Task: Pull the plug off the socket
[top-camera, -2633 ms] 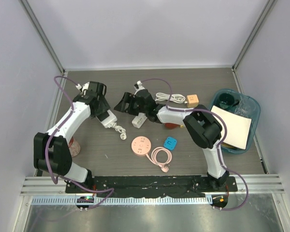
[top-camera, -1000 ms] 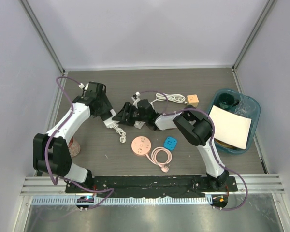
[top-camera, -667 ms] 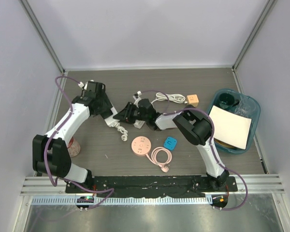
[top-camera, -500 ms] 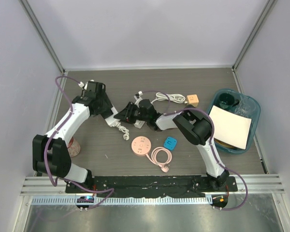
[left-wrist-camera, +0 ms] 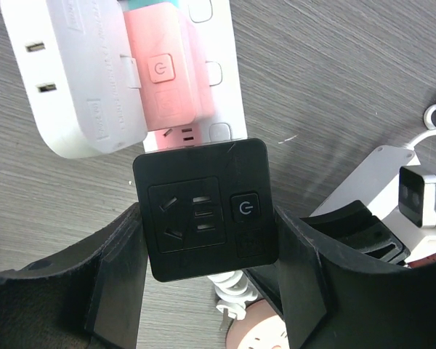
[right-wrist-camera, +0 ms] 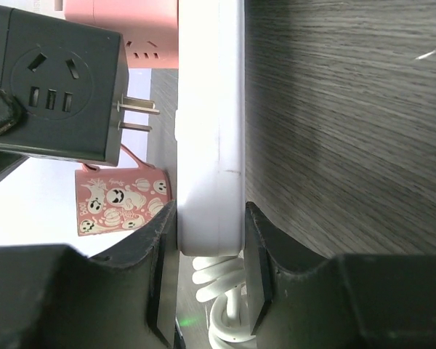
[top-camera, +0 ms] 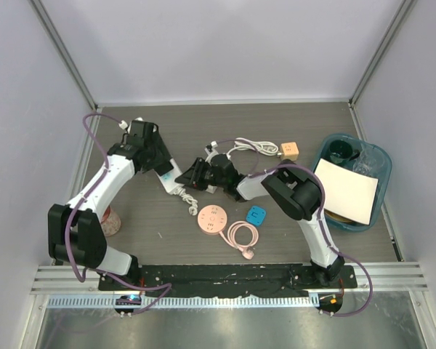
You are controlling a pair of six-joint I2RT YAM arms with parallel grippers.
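My left gripper (top-camera: 158,161) (left-wrist-camera: 207,247) is shut on a black cube plug (left-wrist-camera: 207,207) with a socket face and a power button. Its prongs (right-wrist-camera: 138,116) are bare and stand just clear of the white power strip (right-wrist-camera: 211,145) (left-wrist-camera: 221,73) (top-camera: 171,183). My right gripper (top-camera: 192,178) (right-wrist-camera: 209,240) is shut on the strip's cord end and holds it on the table. A pink adapter (left-wrist-camera: 163,73) and a white adapter (left-wrist-camera: 73,87) are still plugged into the strip. A coiled white cord (right-wrist-camera: 218,280) leaves the strip between my right fingers.
A pink round socket (top-camera: 212,219), a blue cube (top-camera: 256,214) and a pink cable (top-camera: 242,236) lie in front. A white cable (top-camera: 254,147) and a tan cube (top-camera: 290,150) lie behind. A teal bin (top-camera: 378,163) stands right and a pink mug (top-camera: 110,220) left.
My right gripper moved down and took hold of the strip's end. My left gripper drew up with the black plug, which has come off the strip.
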